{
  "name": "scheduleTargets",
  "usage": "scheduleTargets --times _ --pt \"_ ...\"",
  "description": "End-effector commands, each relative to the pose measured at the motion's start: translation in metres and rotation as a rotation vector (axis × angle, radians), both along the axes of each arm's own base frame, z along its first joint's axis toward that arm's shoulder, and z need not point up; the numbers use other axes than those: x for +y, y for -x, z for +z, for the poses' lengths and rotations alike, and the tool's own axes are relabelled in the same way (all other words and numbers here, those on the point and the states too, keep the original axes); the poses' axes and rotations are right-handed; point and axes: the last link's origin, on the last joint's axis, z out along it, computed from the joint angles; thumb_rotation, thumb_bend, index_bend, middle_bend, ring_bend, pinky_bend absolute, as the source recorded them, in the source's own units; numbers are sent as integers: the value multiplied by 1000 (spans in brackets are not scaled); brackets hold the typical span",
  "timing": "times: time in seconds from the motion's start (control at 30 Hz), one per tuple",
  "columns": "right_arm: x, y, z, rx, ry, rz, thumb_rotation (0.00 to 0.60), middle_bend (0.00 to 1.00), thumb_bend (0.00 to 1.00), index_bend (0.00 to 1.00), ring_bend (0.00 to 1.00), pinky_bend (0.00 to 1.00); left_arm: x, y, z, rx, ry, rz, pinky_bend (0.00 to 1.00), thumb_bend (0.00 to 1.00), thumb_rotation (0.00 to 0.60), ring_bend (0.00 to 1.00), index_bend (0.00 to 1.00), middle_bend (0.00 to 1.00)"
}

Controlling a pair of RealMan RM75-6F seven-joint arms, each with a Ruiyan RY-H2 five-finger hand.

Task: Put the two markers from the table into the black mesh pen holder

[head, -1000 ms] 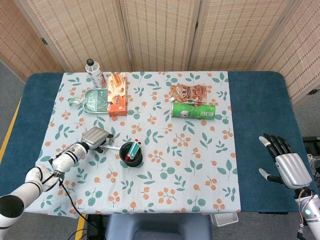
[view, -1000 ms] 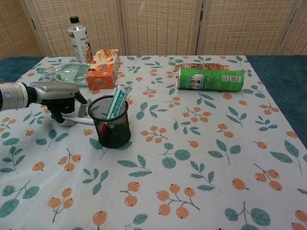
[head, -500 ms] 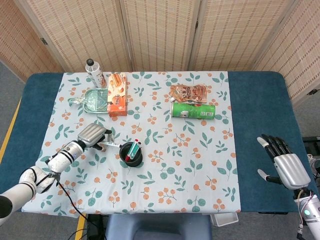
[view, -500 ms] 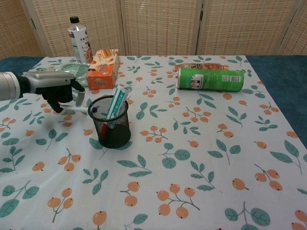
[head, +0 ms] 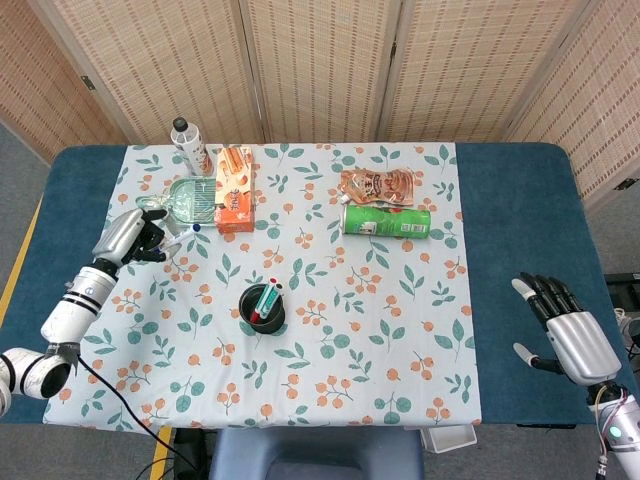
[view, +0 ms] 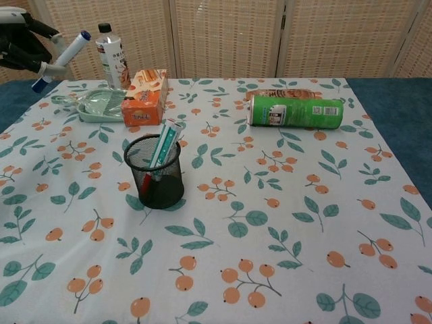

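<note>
The black mesh pen holder [head: 263,308] [view: 156,173] stands near the middle of the floral cloth. Two green and white markers lean inside it. High above the table's left side, my left hand [head: 135,236] [view: 18,42] grips a white marker with blue ends [head: 186,236] [view: 67,52], which is tilted. That hand is well left of the holder and further back. Off the cloth at the front right, my right hand [head: 572,337] hovers with its fingers spread and nothing in it.
At the back left stand a bottle [head: 187,145] [view: 111,55], an orange box [head: 233,187] [view: 145,98] and a green packet [head: 192,201] [view: 98,104]. A green can [head: 386,220] [view: 295,111] lies on its side behind the holder's right, beside a snack pouch [head: 377,185].
My left hand has lifted the white marker off the cloth beside the holder and carried it up, left and back. The right hand has barely moved.
</note>
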Motion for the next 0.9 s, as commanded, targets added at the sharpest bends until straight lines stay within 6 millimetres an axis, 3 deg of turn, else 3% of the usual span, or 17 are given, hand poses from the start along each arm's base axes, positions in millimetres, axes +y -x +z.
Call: scheduleTargets --times 0.03,0.3,0.5,0.7,0.9 --pt "-4 1 -3 -2 -18 -4 600 0 247 0 0 0 -20 -14 16 -233 -33 78 1000 367 600 1000 613 984" --pt "-10 0 -1 -26 -38 10 600 0 247 0 0 0 -50 -58 -19 -377 -41 97 1000 366 600 1000 608 984" --pt "-5 1 7 -57 -38 33 600 0 247 0 0 0 -67 -79 -53 -393 -19 79 1000 365 600 1000 610 984" --pt "1 2 14 -73 -18 48 600 0 246 0 0 0 -75 -90 -92 -404 40 67 1000 365 600 1000 610 984" --pt "6 3 20 -84 2 56 600 0 246 0 0 0 -78 -100 -118 -428 81 59 1000 365 600 1000 612 984"
